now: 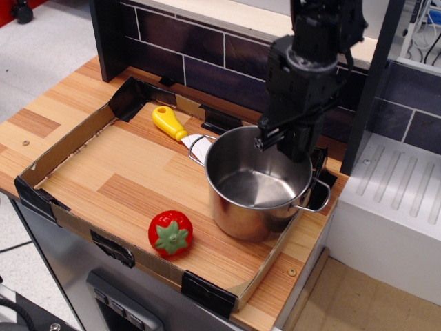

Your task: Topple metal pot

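Note:
The metal pot (pixel 242 214) is shiny steel with two wire loop handles. It stands open side up at the right end of the cardboard-edged tray (pixel 76 141), seemingly leaning a little toward the front left. My black gripper (pixel 288 143) comes down from above at the pot's far right rim, its fingers over the rim edge and apparently closed on it. The fingertips are partly hidden against the dark arm. A red toy tomato (pixel 170 232) lies in front of the pot to its left, apart from it.
A yellow-handled toy knife (pixel 169 123) lies behind the pot's left handle, blade partly hidden. A dark tiled wall (pixel 200 41) runs along the back. A white ribbed drainer (pixel 393 186) stands to the right. The tray's right wall is close against the pot.

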Robot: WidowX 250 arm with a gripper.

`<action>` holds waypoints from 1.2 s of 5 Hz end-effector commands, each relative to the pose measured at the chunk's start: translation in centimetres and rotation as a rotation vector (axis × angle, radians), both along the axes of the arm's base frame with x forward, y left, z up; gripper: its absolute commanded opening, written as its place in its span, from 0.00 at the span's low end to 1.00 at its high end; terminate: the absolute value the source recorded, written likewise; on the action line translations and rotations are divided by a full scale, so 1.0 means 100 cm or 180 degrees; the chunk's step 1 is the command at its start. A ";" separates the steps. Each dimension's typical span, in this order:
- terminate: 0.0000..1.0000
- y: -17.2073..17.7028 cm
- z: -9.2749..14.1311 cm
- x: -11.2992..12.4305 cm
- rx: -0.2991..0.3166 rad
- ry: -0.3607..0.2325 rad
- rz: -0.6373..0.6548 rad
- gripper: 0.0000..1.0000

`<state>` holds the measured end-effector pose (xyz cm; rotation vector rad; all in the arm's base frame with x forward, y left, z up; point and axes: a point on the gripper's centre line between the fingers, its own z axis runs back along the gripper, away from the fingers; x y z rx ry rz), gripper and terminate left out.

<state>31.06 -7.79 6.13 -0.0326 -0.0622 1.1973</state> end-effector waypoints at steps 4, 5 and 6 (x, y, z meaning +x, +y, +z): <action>0.00 0.080 0.096 -0.011 0.0195 -0.1558 -0.0283 0.00; 0.00 0.119 0.095 -0.018 0.0352 -0.1681 -0.0269 0.00; 0.00 0.142 0.082 -0.032 0.0715 -0.1973 -0.0398 0.00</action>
